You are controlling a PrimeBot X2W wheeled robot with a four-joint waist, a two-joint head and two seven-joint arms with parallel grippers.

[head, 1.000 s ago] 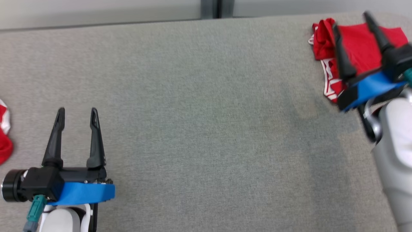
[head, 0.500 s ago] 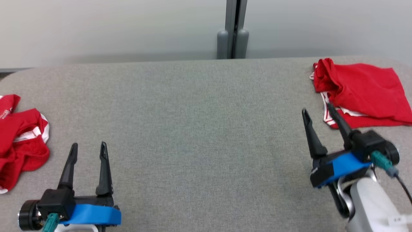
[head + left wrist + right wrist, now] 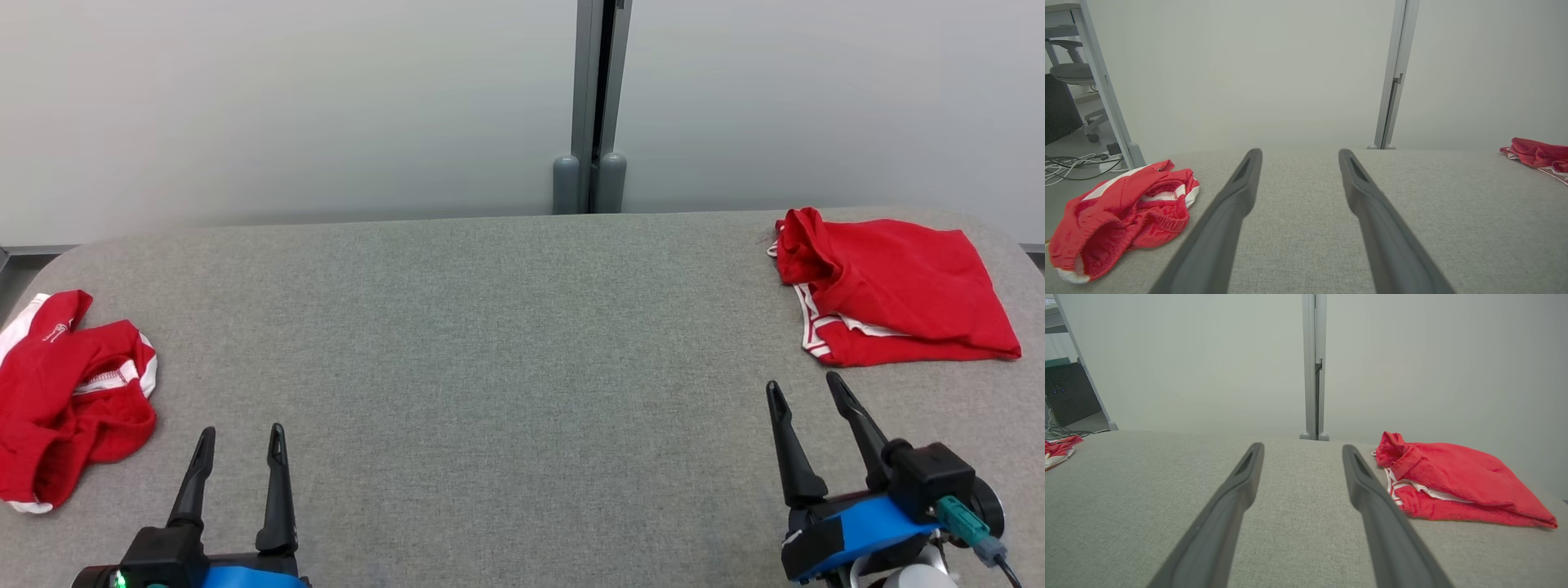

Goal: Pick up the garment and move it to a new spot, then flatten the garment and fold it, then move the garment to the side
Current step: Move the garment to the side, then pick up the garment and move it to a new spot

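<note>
Grey woven table (image 3: 522, 367); red folded garment (image 3: 890, 286) with white stripes at its right end; red crumpled garment (image 3: 69, 392), white-trimmed, at left end.

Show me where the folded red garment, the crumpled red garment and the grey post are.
folded red garment (image 3: 898, 282), head view, its flat top layer
crumpled red garment (image 3: 65, 404), head view, its bunched middle
grey post (image 3: 584, 82), head view, its upright shaft

Two red garments lie at opposite ends of a grey table (image 3: 506, 327), and both grippers are empty.
The folded red garment (image 3: 894, 290) lies at the far right and the crumpled red garment (image 3: 69, 392) at the left edge. The left gripper (image 3: 242, 431) and right gripper (image 3: 802, 384) sit at the near side, fingers spread, touching neither.
</note>
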